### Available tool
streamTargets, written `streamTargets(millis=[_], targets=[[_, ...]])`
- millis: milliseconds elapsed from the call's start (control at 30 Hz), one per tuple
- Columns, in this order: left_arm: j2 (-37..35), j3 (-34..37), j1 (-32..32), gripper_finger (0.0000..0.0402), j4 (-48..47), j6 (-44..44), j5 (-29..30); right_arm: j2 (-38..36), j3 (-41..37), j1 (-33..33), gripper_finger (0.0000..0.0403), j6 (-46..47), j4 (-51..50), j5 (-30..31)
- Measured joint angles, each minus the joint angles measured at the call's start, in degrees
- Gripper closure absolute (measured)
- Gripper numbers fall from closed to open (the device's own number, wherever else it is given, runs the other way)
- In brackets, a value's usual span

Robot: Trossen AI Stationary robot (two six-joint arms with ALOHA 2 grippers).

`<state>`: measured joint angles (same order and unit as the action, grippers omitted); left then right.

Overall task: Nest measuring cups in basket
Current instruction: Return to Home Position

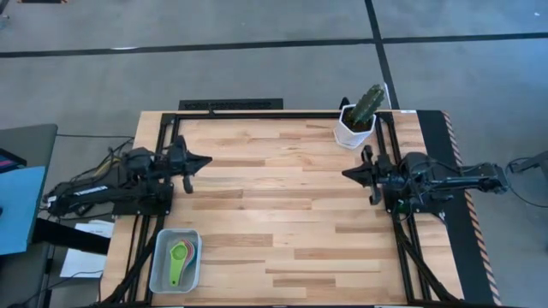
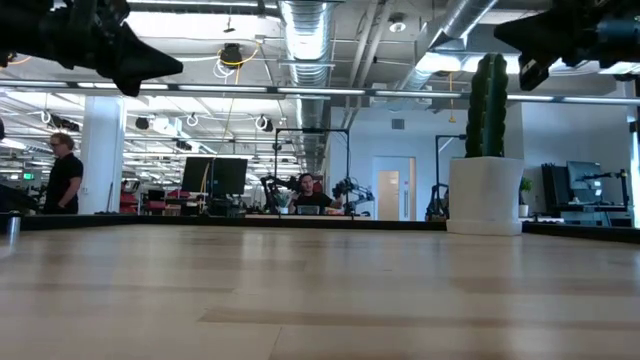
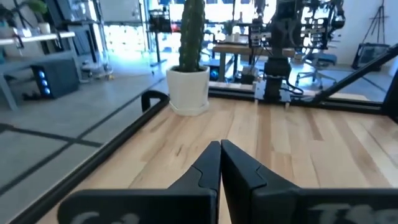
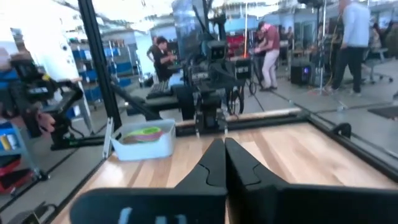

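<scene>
Both arms are matte black, built of boxy jointed segments. The left arm [image 1: 128, 174] at the table's [image 1: 274, 222] left edge and the right arm [image 1: 445, 179] at its right edge carry looping black cables. The left hand [image 1: 205, 159] and right hand [image 1: 347, 174] have flat, wedge-shaped fingers [image 3: 208, 168], with pale unreadable markings behind them.

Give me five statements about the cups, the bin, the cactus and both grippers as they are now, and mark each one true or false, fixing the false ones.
1. The measuring cups lie together inside the basket. True.
2. The basket stands at the middle of the table. False: it sits at a table corner on the left arm's side.
3. The left gripper holds a cup. False: it is shut and empty.
4. The cactus pot stands at the table edge near the right arm. True.
5. The right gripper is open. False: it is shut and empty.
</scene>
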<state>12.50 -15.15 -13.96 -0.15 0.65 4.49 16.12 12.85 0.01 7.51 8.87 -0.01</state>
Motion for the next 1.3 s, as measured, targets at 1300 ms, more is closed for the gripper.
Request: streamTargets(millis=[1300], targets=[[-11.06, 8.89, 0.02, 0.0401, -1.29, -3.07, 4.09, -16.04, -12.29, -0.52, 0.0391, -3.10, -1.32, -1.55]])
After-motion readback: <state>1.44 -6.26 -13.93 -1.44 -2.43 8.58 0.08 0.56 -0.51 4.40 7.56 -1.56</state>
